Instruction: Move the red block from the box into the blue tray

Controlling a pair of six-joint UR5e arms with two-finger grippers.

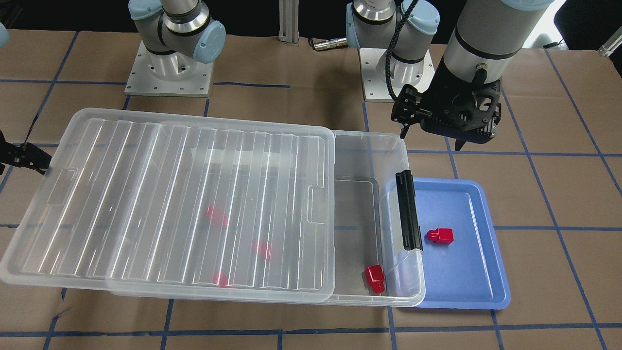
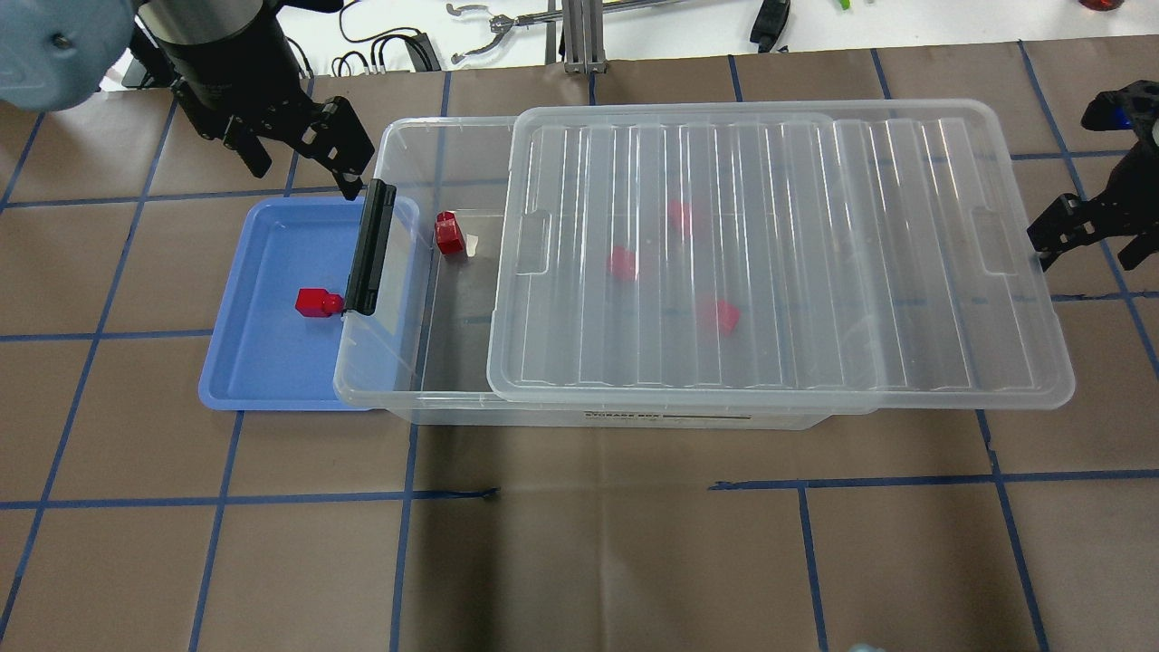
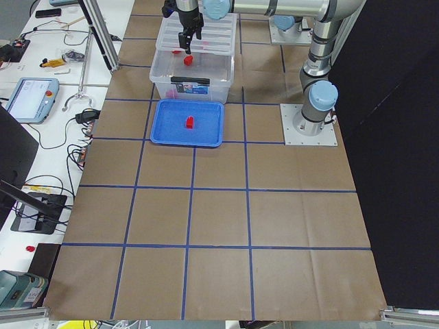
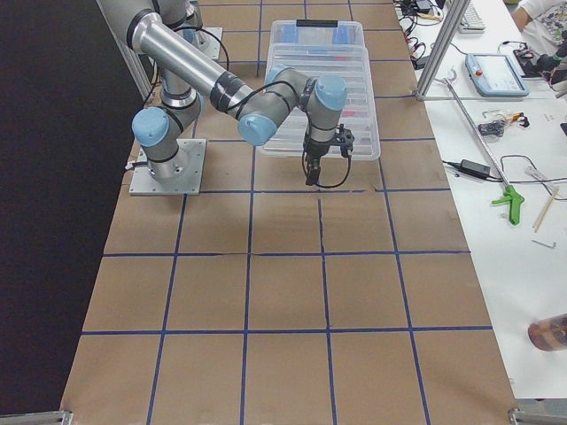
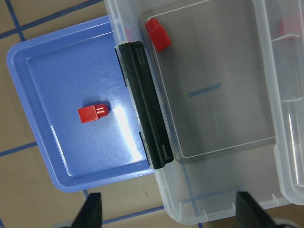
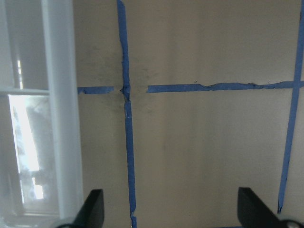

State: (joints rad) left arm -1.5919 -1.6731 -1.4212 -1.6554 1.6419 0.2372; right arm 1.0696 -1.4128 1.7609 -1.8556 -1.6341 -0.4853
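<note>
One red block (image 1: 440, 236) lies in the blue tray (image 1: 466, 277), also seen in the overhead view (image 2: 317, 302) and the left wrist view (image 5: 93, 113). A second red block (image 1: 375, 278) lies in the uncovered end of the clear box (image 1: 369, 141), near the black latch bar (image 1: 408, 209). Three more red blocks (image 2: 622, 263) show blurred under the ribbed lid (image 2: 770, 272). My left gripper (image 1: 431, 141) is open and empty, raised above the latch end of the box and tray. My right gripper (image 2: 1087, 244) is open and empty beside the lid's other end.
The lid is slid toward my right and overhangs the box there. The tray tucks under the box's latch end. Brown paper with blue tape lines (image 6: 126, 95) covers the table. Both arm bases (image 1: 167, 73) stand behind the box.
</note>
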